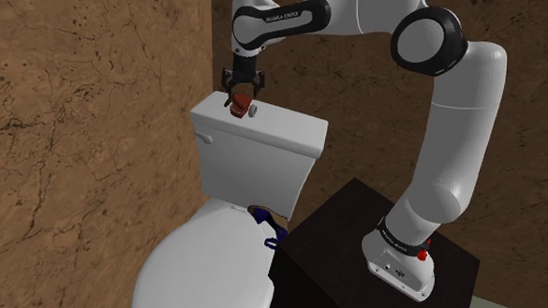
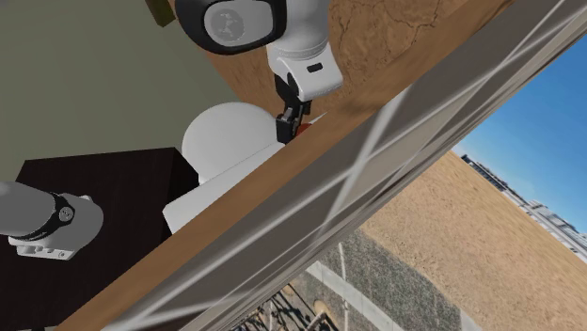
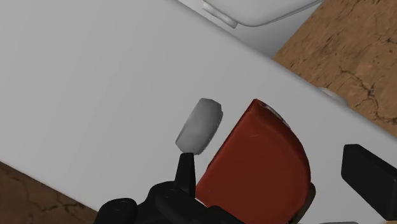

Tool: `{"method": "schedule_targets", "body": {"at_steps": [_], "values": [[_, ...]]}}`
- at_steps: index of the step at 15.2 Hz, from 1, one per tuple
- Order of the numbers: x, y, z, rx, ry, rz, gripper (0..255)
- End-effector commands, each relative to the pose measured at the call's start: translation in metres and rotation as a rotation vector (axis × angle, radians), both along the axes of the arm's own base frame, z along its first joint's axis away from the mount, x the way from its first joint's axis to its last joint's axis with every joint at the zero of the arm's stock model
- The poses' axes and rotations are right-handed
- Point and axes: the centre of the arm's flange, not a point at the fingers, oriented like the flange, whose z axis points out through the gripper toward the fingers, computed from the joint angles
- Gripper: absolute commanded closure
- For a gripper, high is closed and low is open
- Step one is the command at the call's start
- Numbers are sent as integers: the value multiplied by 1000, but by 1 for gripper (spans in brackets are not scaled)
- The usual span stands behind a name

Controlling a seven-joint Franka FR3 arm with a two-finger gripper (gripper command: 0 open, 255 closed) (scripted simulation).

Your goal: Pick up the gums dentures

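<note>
Nearest in the shoulder view is the dark stand [image 1: 344,240], at the picture's 4 o'clock, with the white arm [image 1: 449,173] rising from it and bending over toward 11 o'clock. Just beside the stand, toward 9 o'clock, lies the white toilet seat [image 1: 202,268]. A small blue thing [image 1: 268,220] is wedged between the seat and the stand, too hidden to name. Beyond the seat stands the white tank [image 1: 253,166], its flat lid serving as the tabletop here.

The red dentures [image 1: 237,104] rest on that lid near its far end. The black claw [image 1: 242,89] hangs directly over them, so they sit at the claw's 6 o'clock. A small grey knob [image 1: 253,108] lies just beside them at their 3 o'clock.

In the wrist view the claw [image 3: 270,162] is released. The dentures [image 3: 254,153] lie between its fingers [image 3: 186,170]; one finger is close against their edge and the other stands apart with white lid showing in the gap. The grey knob [image 3: 199,125] sits just outside the nearer finger.

Farthest back, a brown mottled wall [image 1: 76,123] stands behind the tank.
</note>
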Motion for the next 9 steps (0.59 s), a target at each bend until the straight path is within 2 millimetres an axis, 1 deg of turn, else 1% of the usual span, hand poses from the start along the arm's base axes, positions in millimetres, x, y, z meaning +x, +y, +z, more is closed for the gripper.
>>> {"method": "schedule_targets", "body": {"at_steps": [1,2,4,5,9], "values": [[0,-1,-10,0,0,0,0],[0,-1,-19,0,0,0,0],[0,-1,-19,0,0,0,0],[0,-1,-19,0,0,0,255],[0,0,-18,0,0,0,255]]}}
